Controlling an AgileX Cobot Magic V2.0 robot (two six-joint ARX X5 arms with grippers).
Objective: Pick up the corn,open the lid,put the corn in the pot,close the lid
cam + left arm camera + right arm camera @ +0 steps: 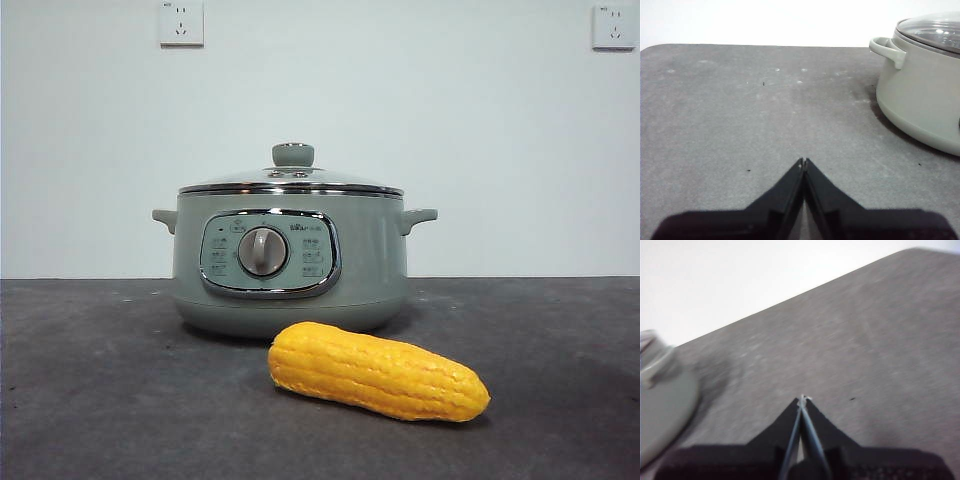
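Front view: corn [378,371] lies just before lidded pot [291,258], flanked by bare table [90,400].

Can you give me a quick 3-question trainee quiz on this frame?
1. True or false: the lid sits closed on the pot.
2. Where does the corn lie? A) inside the pot B) on the table in front of the pot C) held by a hand
3. Fill in: the left hand and the right hand both have their jaws ____, holding nothing.

Key: 1 true; 2 B; 3 shut.
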